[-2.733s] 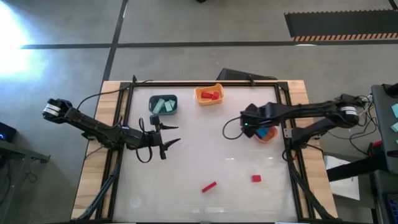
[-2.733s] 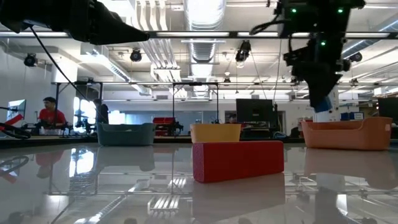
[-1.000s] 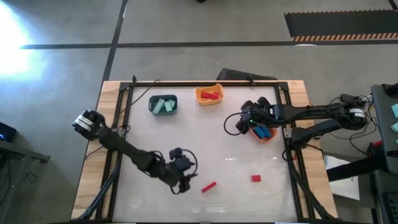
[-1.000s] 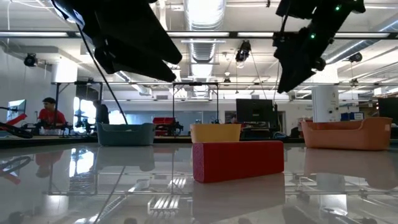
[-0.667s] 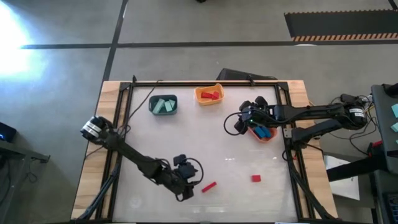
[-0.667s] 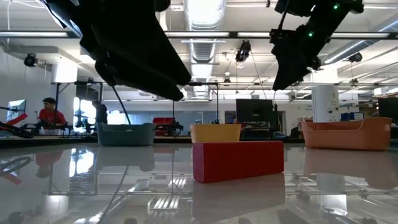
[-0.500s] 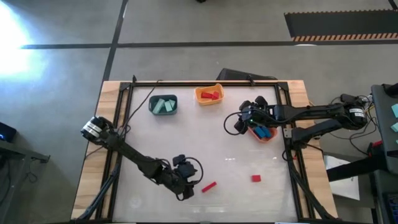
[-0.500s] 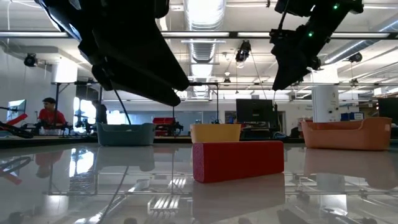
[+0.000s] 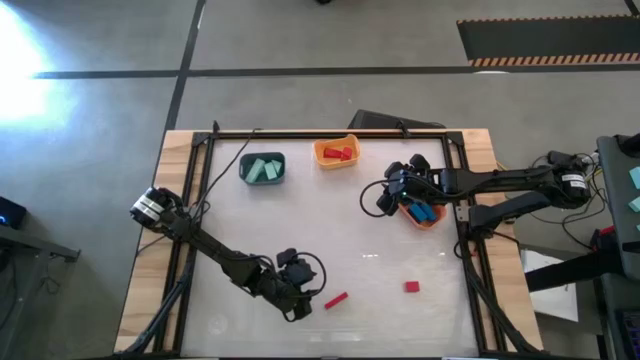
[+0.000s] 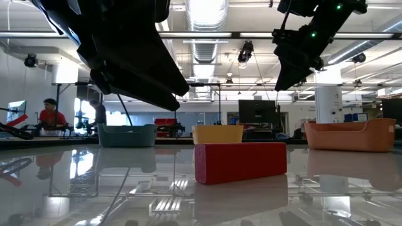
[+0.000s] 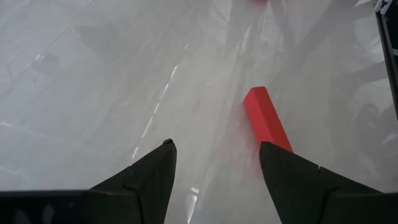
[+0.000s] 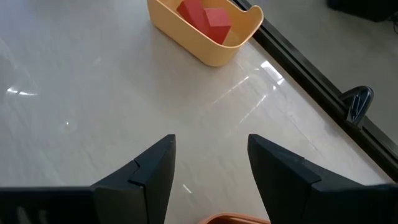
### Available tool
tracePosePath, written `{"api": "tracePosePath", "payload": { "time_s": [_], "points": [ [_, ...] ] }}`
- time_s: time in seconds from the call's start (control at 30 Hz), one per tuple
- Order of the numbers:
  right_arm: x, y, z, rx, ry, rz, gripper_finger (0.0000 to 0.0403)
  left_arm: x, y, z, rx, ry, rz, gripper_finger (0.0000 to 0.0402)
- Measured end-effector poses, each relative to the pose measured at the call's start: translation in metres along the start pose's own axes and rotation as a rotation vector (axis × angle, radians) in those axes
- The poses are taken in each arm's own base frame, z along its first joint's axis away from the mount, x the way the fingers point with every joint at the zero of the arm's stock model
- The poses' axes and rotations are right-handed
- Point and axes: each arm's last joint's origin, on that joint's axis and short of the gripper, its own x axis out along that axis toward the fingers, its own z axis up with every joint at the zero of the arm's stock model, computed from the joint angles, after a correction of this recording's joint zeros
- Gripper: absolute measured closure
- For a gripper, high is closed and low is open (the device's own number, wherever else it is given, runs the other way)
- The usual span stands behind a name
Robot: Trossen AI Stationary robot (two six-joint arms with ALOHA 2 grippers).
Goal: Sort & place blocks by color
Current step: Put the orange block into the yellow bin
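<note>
Hovering low over the near part of the white table (image 9: 300, 230), the left gripper (image 9: 297, 300) has its two dark fingers (image 11: 146, 174) spread apart with nothing between them. A red bar block (image 9: 336, 299) lies flat on the table just beside that gripper, off to the side of the gap rather than inside it (the left wrist view shows this plainly). A small red cube (image 9: 411, 287) sits well apart from the bar, toward the right side. Two more red blocks (image 9: 338, 153) lie in the yellow-orange bin (image 9: 335, 161) at the far edge, pale mint green blocks (image 9: 262, 169) fill the dark teal bin (image 9: 262, 180) beside it, and blue blocks (image 9: 424, 212) rest in the orange bin (image 9: 427, 221) on the right. The right gripper (image 9: 385, 199) hangs above the table next to the orange bin, fingers parted and empty.
</note>
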Motion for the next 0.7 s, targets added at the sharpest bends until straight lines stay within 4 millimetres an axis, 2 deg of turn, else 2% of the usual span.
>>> {"api": "tracePosePath", "payload": {
  "time_s": [0.53, 0.7],
  "points": [
    [0.000, 0.000, 0.000, -0.007, -0.006, 0.003, 0.0211, 0.000, 0.001, -0.001, 0.001, 0.000, 0.002, 0.0187],
    [-0.007, 0.014, 0.001, -0.103, -0.056, 0.097, 0.0211, 0.000, 0.001, 0.000, -0.001, -0.001, 0.001, 0.0187]
  ]
}}
